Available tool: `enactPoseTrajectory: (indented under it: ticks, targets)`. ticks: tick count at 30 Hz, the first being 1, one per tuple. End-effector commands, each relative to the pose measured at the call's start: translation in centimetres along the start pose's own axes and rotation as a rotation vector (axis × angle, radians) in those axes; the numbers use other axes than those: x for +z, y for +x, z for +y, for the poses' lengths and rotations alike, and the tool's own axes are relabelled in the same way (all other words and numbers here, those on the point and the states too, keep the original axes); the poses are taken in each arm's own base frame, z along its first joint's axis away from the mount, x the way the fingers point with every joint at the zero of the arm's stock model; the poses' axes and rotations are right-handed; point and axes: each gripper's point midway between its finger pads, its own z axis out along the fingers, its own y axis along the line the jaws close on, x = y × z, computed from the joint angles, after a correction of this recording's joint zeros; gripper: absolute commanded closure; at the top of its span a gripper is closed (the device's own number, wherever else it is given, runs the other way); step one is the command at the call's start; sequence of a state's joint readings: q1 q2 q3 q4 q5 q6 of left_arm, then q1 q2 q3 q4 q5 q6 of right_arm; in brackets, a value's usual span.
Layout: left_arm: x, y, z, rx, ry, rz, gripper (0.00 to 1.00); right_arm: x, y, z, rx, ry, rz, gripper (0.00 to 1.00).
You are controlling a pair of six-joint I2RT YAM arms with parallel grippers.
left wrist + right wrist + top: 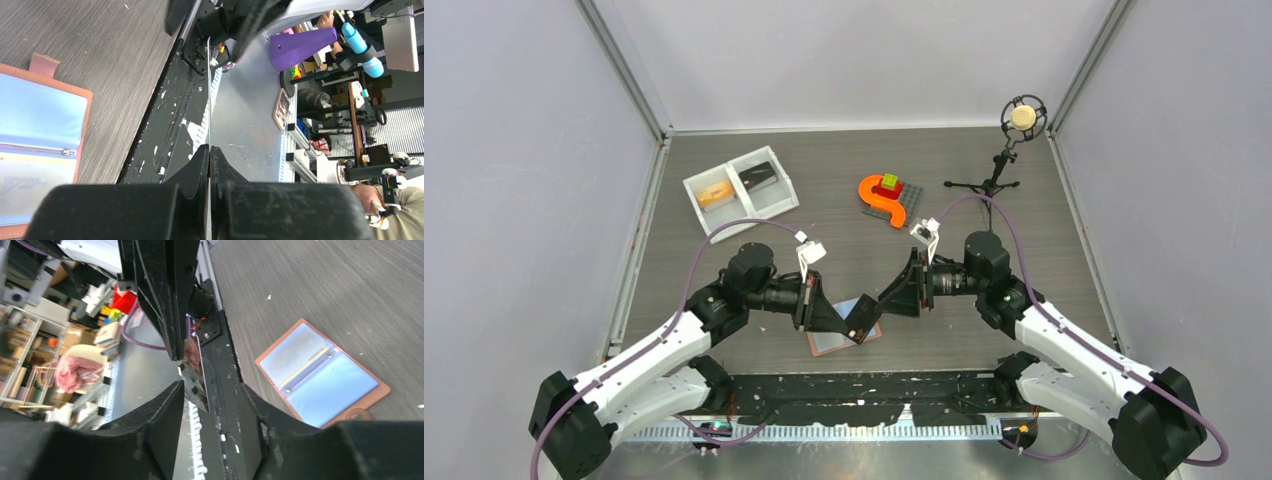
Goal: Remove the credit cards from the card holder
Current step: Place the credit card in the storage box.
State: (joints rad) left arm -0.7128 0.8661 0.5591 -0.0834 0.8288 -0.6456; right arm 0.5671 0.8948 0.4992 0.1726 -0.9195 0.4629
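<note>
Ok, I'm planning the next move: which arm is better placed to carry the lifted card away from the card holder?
Probably the left. The left gripper is shut on the card, held clear of the open card holder. The right gripper is open, its jaws either side of the card, not gripping.

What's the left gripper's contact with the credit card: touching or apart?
Touching. Left wrist view shows the left gripper shut on the credit card, seen edge-on.
</note>
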Motion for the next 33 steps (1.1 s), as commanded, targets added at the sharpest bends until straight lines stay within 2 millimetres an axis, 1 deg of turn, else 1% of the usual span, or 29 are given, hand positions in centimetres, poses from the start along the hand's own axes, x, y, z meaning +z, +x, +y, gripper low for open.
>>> enactPoseTrajectory:
  ticks: [1, 2, 3, 4, 5, 6, 7, 8, 11, 13, 14, 17, 20, 24, 25, 26, 27, 28, 29, 30, 31, 33]
  targets:
    - [-0.1, -1.2, -1.6, 0.049, 0.059, -0.007, 1.0, 0.4, -1.7, 1.7, 0.011, -0.095, -0.04, 0.56]
    - [-0.1, -1.2, -1.6, 0.048, 0.059, -0.007, 1.0, 0.5, -2.1, 2.0, 0.025, -0.111, -0.058, 0.67]
    - [-0.1, -1.2, -1.5, 0.048, 0.056, -0.008, 1.0, 0.5, -1.7, 1.8, 0.042, -0.113, -0.06, 0.72]
    - [-0.1, -1.4, -1.5, 0.048, 0.05, -0.012, 1.0, 0.6, -2.1, 2.0, 0.047, -0.123, -0.078, 0.83]
    - [-0.1, -1.4, -1.4, 0.048, 0.043, -0.016, 1.0, 0.6, -1.9, 1.9, 0.058, -0.122, -0.082, 0.87]
    - [-0.1, -1.5, -1.4, 0.047, 0.037, -0.023, 1.0, 0.6, -2.2, 2.0, 0.063, -0.124, -0.102, 0.93]
    - [-0.1, -1.6, -1.2, 0.045, 0.027, -0.028, 0.98, 0.6, -2.1, 1.9, 0.073, -0.122, -0.108, 0.94]
    - [-0.2, -1.7, -1.0, 0.041, 0.012, -0.035, 0.93, 0.5, -2.5, 2.1, 0.079, -0.127, -0.131, 0.94]
    - [-0.5, -2.3, -0.5, 0.044, -0.036, -0.072, 0.88, 0.4, -2.9, 2.1, 0.108, -0.127, -0.171, 0.95]
    - [-0.8, -2.8, -0.2, 0.034, -0.059, -0.102, 0.73, 0.3, -3.3, 2.1, 0.142, -0.121, -0.207, 0.95]
    - [-0.9, -3.1, -0.2, 0.033, -0.064, -0.12, 0.68, 0.3, -3.6, 2.0, 0.142, -0.112, -0.236, 0.95]
    - [-1.4, -3.9, -0.4, 0.041, -0.077, -0.176, 0.57, 0.1, -4.2, 1.8, 0.182, -0.098, -0.286, 0.95]
    - [-1.9, -4.6, 0.1, 0.031, -0.115, -0.244, 0.47, -0.2, -4.9, 1.4, 0.212, -0.079, -0.355, 0.95]
    - [-2.2, -5.3, 0.4, 0.015, -0.104, -0.328, 0.4, -0.8, -5.9, 1.0, 0.278, -0.076, -0.463, 0.95]
    - [-2.2, -5.5, 0.4, 0.009, -0.096, -0.344, 0.39, -1.1, -6.7, 1.2, 0.291, -0.091, -0.507, 0.95]
    - [-2.1, -5.6, 0.4, 0.001, -0.089, -0.357, 0.39, -1.1, -6.3, 0.8, 0.314, -0.088, -0.517, 0.95]
    - [-2.0, -5.8, 0.4, -0.005, -0.082, -0.371, 0.38, -1.5, -7.0, 1.2, 0.32, -0.116, -0.561, 0.95]
    - [-1.9, -5.9, 0.5, -0.014, -0.076, -0.381, 0.38, -1.5, -6.7, 0.8, 0.343, -0.113, -0.568, 0.95]
    - [-1.8, -6.2, 0.4, -0.019, -0.063, -0.392, 0.38, -1.8, -7.2, 1.1, 0.35, -0.134, -0.601, 0.95]
    - [-1.7, -6.4, 0.3, -0.027, -0.048, -0.4, 0.38, -1.8, -6.9, 0.6, 0.381, -0.129, -0.604, 0.95]
    - [-1.6, -6.6, 0.2, -0.029, -0.039, -0.407, 0.38, -2.0, -7.2, 0.6, 0.382, -0.131, -0.628, 0.95]
    - [-1.5, -7.2, 0.0, -0.03, -0.017, -0.426, 0.41, -2.1, -6.9, -0.1, 0.419, -0.115, -0.648, 0.95]
